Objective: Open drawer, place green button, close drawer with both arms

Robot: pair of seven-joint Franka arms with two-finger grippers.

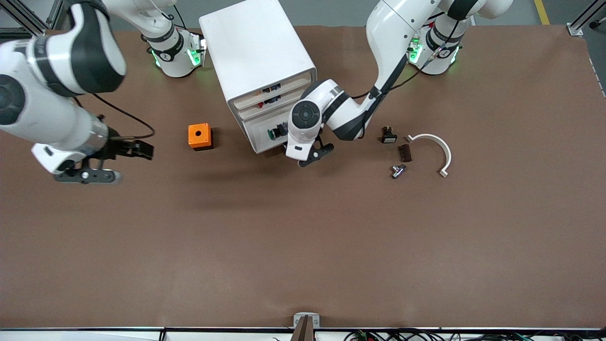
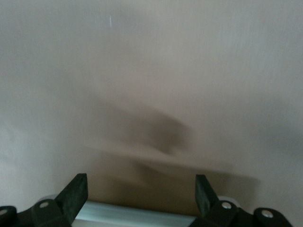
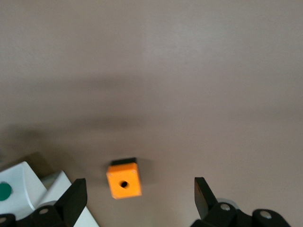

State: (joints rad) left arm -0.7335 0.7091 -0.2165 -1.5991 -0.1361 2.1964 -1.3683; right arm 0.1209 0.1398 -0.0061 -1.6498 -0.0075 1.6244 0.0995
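The white cabinet (image 1: pixel 258 52) faces the front camera. Its third drawer (image 1: pixel 262 142) is pulled out. The green-capped button (image 1: pixel 273 134) lies in it. My left gripper (image 1: pixel 315 155) is open and empty, just in front of the open drawer at its corner toward the left arm's end. In the left wrist view its fingers (image 2: pixel 75 193) stand wide apart over brown table, with a white edge (image 2: pixel 142 215) between them. My right gripper (image 1: pixel 118 163) is open and empty, up over the table toward the right arm's end. The right wrist view shows the button's green cap (image 3: pixel 4 191) at the frame edge.
An orange box with a hole (image 1: pixel 200 136) (image 3: pixel 124 184) sits beside the cabinet toward the right arm's end. Toward the left arm's end lie a black switch (image 1: pixel 389 136), a brown block (image 1: pixel 405 152), a metal fitting (image 1: pixel 397 170) and a white curved bracket (image 1: pixel 438 149).
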